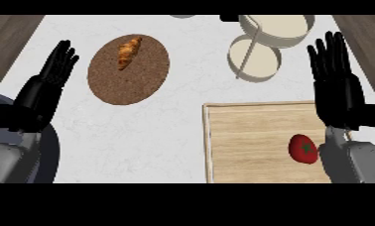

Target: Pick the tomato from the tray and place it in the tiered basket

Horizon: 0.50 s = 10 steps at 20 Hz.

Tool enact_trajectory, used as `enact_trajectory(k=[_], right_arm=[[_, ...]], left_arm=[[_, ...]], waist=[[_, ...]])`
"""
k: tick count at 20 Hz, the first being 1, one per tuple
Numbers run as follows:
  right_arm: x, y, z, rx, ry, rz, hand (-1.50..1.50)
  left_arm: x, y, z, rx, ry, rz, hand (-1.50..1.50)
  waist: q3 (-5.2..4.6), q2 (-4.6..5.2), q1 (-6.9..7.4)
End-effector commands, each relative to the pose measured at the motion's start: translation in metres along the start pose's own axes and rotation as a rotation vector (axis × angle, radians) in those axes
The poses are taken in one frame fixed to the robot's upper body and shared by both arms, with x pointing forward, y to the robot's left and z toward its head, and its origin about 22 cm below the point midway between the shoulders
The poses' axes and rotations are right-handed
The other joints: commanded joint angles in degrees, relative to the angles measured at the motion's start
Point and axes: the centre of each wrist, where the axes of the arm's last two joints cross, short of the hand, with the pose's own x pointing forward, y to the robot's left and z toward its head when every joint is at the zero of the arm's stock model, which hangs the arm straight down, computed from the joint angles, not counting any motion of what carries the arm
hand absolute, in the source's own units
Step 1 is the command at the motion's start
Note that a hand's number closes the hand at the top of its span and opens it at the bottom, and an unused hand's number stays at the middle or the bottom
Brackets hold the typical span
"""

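— Where's the tomato from your seat?

— I see the round red tomato with its green stem [303, 148] lying on the pale wooden tray [249, 141], near its right edge, just beside my right hand's [336, 84] grey wrist. That hand is above it, fingers straight and apart, holding nothing.

— And the left hand?

— The left hand [53, 74] rests open at the left edge. The cream tiered basket [267, 41] stands beyond the tray. A croissant [129, 52] sits on a round brown cork mat [129, 79]. I can read no writing anywhere.

Basket [267, 41] top cut by upper edge. Right forearm [344, 158] hides tray's [249, 141] right edge.
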Motion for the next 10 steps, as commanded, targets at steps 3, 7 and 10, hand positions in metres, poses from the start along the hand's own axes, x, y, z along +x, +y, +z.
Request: enact_trajectory(k=[3,7,10], right_arm=[[-0.043,-0.045,0.059,-0.089,0.074,-0.261,1.5],[-0.053,-0.066,0.078,-0.581,-0.08,-0.428,1.5],[-0.084,-0.072,0.136,-0.342,-0.093,-0.319,-1.5]], left_arm=[[-0.046,0.026,0.044,0.1,0.254,-0.04,0.0],[-0.055,0.027,0.051,0.168,0.365,-0.003,0.0],[-0.075,0.034,0.081,0.16,0.551,-0.031,0.0]], waist=[[0.91,1.09,-1.55],[3.43,0.28,-9.77],[0.84,1.12,-2.12]])
